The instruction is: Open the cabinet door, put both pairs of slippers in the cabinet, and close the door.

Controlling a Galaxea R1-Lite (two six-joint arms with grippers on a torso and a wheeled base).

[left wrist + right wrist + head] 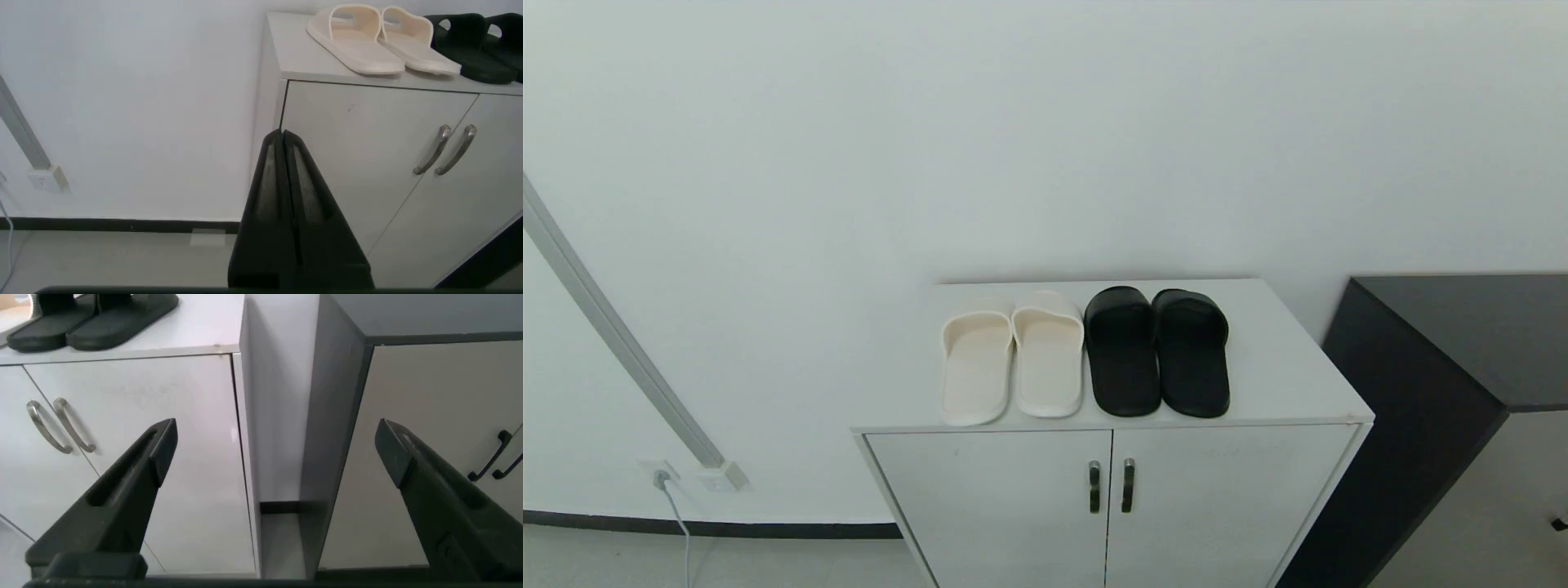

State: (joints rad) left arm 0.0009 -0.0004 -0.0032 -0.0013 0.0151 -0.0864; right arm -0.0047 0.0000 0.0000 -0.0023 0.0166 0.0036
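The left pincer (pixel 283 137) is pressed narrow, fingers flat together, and points toward the left front corner of the cabinet (pixel 1290 376). The right pincer (pixel 276 433) stands wide, facing the gap between the cabinet's right side and a dark cupboard (pixel 1421 392). Both doors are shut, so opening one is the step in hand. The wide right pincer looks the better fit: it should shift left to the right handle (pixel 1128 485), straddle the bar at mid-height without catching the left handle (pixel 1094 486) just beside it, close firmly, then pull along the door's arc rather than straight back. The white slippers (pixel 1013 359) and black slippers (pixel 1158 351) lie side by side on the cabinet top, heels at the near edge, so the arm should keep below that edge.
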